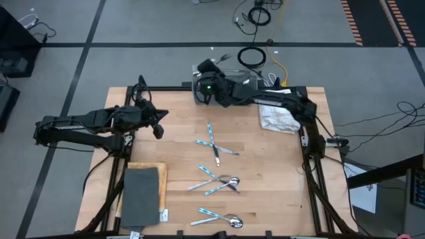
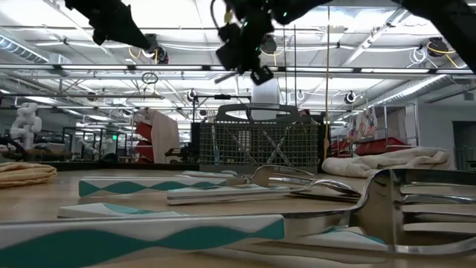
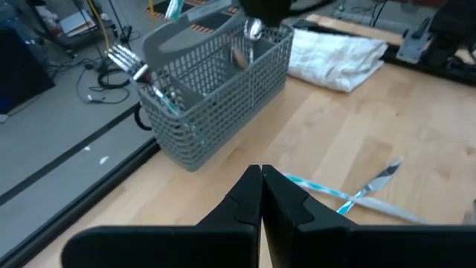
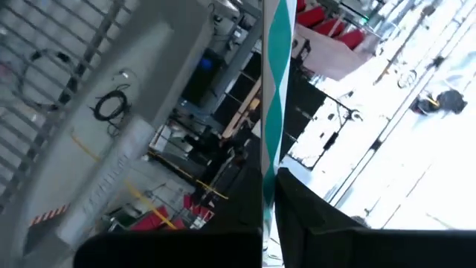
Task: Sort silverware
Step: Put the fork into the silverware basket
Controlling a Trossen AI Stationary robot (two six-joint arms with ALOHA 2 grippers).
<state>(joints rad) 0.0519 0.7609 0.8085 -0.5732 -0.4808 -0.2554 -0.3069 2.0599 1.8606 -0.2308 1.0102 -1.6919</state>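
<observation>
The grey mesh caddy (image 3: pixel 216 82) stands at the table's far edge, with forks (image 3: pixel 130 63) sticking up from one corner and a spoon (image 3: pixel 239 56) inside. My right gripper (image 2: pixel 253 63) hovers over the caddy, shut on one piece of silverware with a teal-and-white handle (image 4: pixel 271 89). More silverware lies on the table in crossed groups (image 1: pixel 214 143), (image 1: pixel 219 180), (image 1: pixel 222 218). My left gripper (image 3: pixel 260 193) hangs shut and empty above the table's left part (image 1: pixel 159 131), pointing toward the caddy. My right gripper pinches the piece between its two fingers (image 4: pixel 312 216) on the patterned handle (image 4: pixel 269 160). The handle runs on past the fingertips, along the fingers. The piece is lifted clear above the caddy. Which kind of piece it is, the frames do not tell.
A crumpled white cloth (image 1: pixel 277 119) lies at the far right of the table. A dark grey pad on a wooden board (image 1: pixel 141 196) sits at the near left. Cables (image 1: pixel 252 56) lie on the floor beyond the far edge.
</observation>
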